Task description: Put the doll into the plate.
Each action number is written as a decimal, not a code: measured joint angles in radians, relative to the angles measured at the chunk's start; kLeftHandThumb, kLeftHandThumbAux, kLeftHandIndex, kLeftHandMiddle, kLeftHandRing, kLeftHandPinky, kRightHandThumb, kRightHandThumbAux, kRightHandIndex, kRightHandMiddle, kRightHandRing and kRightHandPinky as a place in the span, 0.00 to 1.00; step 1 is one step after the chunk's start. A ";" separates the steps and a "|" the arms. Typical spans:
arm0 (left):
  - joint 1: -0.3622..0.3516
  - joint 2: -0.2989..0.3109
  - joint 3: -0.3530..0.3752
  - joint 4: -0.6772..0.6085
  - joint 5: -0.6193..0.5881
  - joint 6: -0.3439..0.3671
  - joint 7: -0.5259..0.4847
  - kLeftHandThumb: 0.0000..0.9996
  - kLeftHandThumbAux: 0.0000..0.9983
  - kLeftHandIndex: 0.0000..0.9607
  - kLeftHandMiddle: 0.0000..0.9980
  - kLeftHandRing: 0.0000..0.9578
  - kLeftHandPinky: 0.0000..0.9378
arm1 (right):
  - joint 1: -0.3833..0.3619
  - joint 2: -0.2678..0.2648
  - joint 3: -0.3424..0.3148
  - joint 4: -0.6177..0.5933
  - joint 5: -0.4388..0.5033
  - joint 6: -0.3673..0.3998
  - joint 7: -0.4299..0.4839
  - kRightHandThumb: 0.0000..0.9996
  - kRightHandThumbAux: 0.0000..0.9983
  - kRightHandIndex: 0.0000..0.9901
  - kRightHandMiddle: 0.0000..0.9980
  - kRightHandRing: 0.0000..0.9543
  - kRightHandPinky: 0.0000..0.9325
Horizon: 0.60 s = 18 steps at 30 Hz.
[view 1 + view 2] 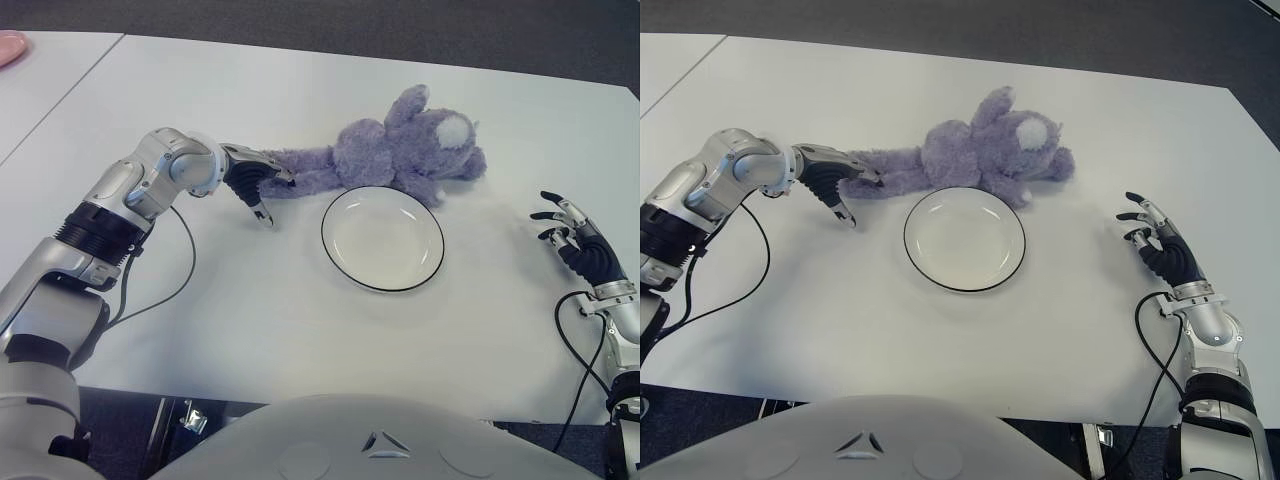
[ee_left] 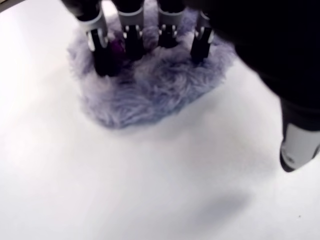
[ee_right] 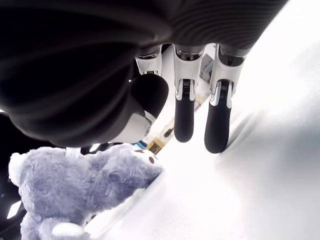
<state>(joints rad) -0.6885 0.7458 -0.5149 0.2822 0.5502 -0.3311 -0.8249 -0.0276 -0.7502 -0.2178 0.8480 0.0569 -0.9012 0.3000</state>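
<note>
A purple plush doll (image 1: 400, 150) lies on its side on the white surface (image 1: 250, 330), stretched along the far rim of an empty white plate (image 1: 382, 238) with a thin dark edge; its body touches or just overlaps that rim, but it is not in the plate. The robot's left hand (image 1: 252, 180) reaches in from the surface's left side, four fingers (image 2: 134, 35) pressed down onto the fluffy tip of the doll's outstretched limb while the thumb (seen in the wrist view) stands apart over bare surface, so the grip is not closed around it. The right hand (image 1: 575, 235) shows near the right edge, well apart from the plate, fingers loosely extended and holding nothing. A pink object (image 1: 10, 45) sits at the far left corner.
</note>
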 measured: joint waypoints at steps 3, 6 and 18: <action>0.000 0.000 0.000 0.000 0.000 0.000 0.000 0.00 0.53 0.14 0.10 0.12 0.18 | 0.000 0.000 0.000 0.000 0.004 0.000 0.008 1.00 0.75 0.08 0.07 0.24 0.44; 0.004 0.002 0.015 0.000 0.005 -0.007 0.022 0.00 0.60 0.11 0.09 0.11 0.12 | 0.000 0.000 0.000 -0.001 0.007 0.002 0.013 1.00 0.75 0.08 0.07 0.23 0.44; 0.025 0.020 0.180 0.111 0.040 -0.126 0.531 0.14 0.73 0.19 0.23 0.26 0.31 | -0.007 -0.014 -0.003 -0.013 0.008 0.003 0.020 1.00 0.75 0.08 0.06 0.22 0.44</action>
<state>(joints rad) -0.6635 0.7660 -0.3349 0.3931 0.5902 -0.4569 -0.2942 -0.0349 -0.7644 -0.2204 0.8349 0.0646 -0.8984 0.3197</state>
